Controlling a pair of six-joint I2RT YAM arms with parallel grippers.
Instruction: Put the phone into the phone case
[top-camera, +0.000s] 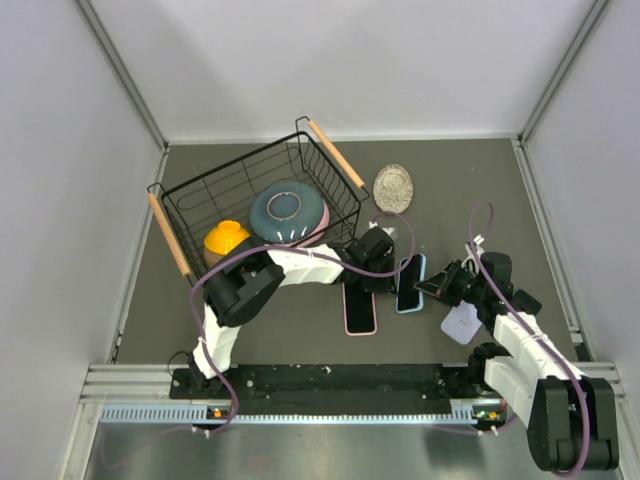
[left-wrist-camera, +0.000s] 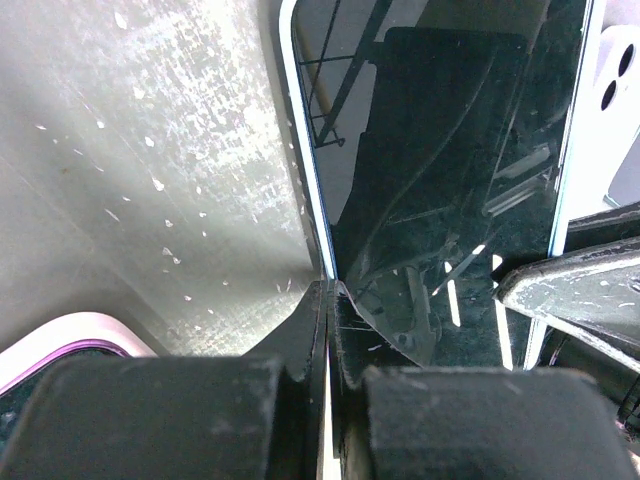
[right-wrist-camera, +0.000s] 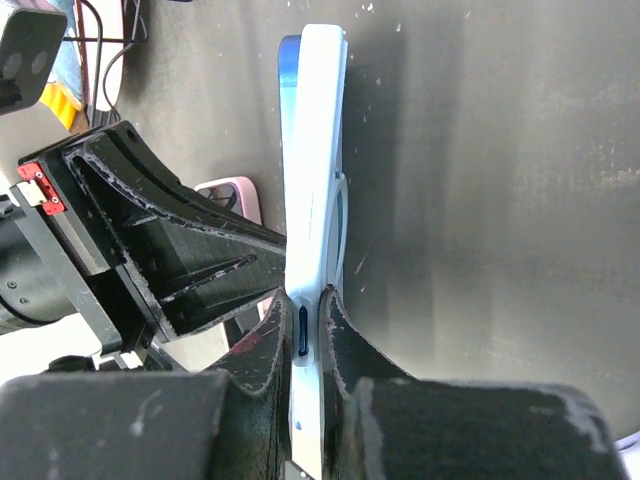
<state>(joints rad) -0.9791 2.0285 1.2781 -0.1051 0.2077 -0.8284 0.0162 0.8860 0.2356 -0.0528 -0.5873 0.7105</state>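
**Hands.** The left hand (left-wrist-camera: 328, 290) is shut against the phone (left-wrist-camera: 450, 150). Its closed fingers only touch one long edge, with the dark screen running away from them. The right hand (right-wrist-camera: 303, 310) is clamped on the opposite long edge, and a dark side slot sits between its fingers. Judgement: holding one edge and touching the other leaves the phone's back free and steadies it so it can be lined up over a case.

**Task items.** From above, the phone lies between the two hands, screen up. The pink case (top-camera: 360, 315) lies flat on the counter (top-camera: 480, 180), just beside the phone on the left arm's side. The phone is not in it.

**Surroundings.** A white piece (top-camera: 460, 324) rests by the right arm. A wire basket (top-camera: 240, 170) holding a bowl (top-camera: 288, 212) stands behind the left arm.

**Hidden or unclear.**
- No view shows whether the phone is lifted clear of the counter or resting on it.
- The pink case has a phone with a dark screen in it, so it is not empty.
- The left hand covers the far end of the pink case.
- In the left wrist view the white piece shows two dark holes. It may be a second case, but the right arm hides part of it.
- The phone's back is not visible in any view.
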